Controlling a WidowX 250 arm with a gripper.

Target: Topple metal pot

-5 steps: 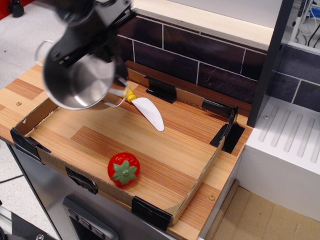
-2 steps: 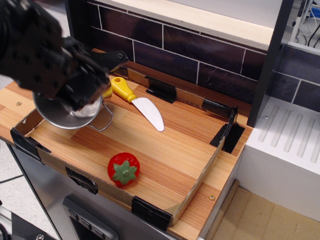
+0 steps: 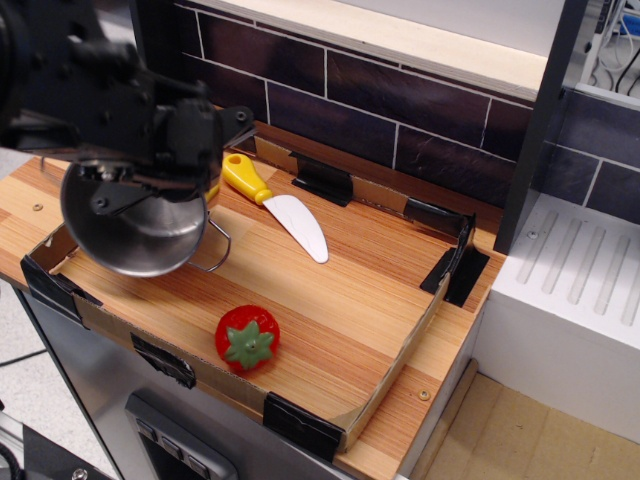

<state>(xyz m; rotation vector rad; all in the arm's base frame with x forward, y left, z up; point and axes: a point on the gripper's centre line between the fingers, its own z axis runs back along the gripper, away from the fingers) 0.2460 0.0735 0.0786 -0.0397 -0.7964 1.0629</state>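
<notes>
The shiny metal pot [image 3: 135,238] is at the left end of the wooden tray [image 3: 330,300]. It is tilted, with its open mouth and inside towards me and one wire loop handle [image 3: 214,252] hanging at its right. My black gripper [image 3: 130,185] sits over the pot's upper edge and looks shut on its rim; the fingertips are partly hidden by the arm. The pot's lower edge is at or just above the tray floor.
A red toy tomato [image 3: 247,337] lies near the tray's front edge. A toy knife [image 3: 285,210] with a yellow handle lies behind the pot. Low cardboard walls [image 3: 400,350] ring the tray. A dark brick wall is behind and a white dish rack [image 3: 570,280] stands at the right.
The pot was held high with its opening towards me. It came down to the tray's left end and its opening still faces me.
</notes>
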